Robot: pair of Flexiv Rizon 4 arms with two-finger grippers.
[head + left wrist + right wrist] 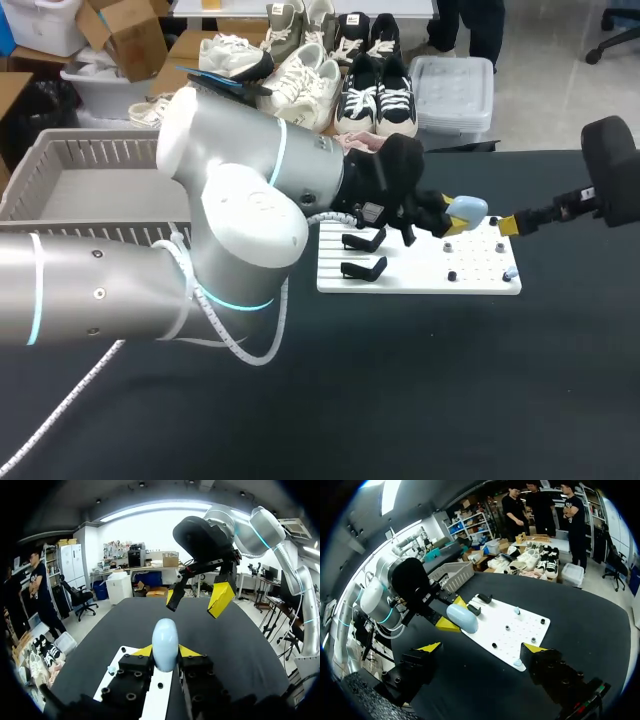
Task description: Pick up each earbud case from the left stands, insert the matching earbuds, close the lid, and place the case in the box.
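One case [165, 641] in left end effector [165, 651]

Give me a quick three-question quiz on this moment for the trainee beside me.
1. True or false: both black stands on the white board hold a case.
2. Fill in: the right gripper has its fingers ____.
3. What holds the light blue earbud case? A) the left gripper B) the right gripper C) a stand
Key: 1 false; 2 open; 3 A.
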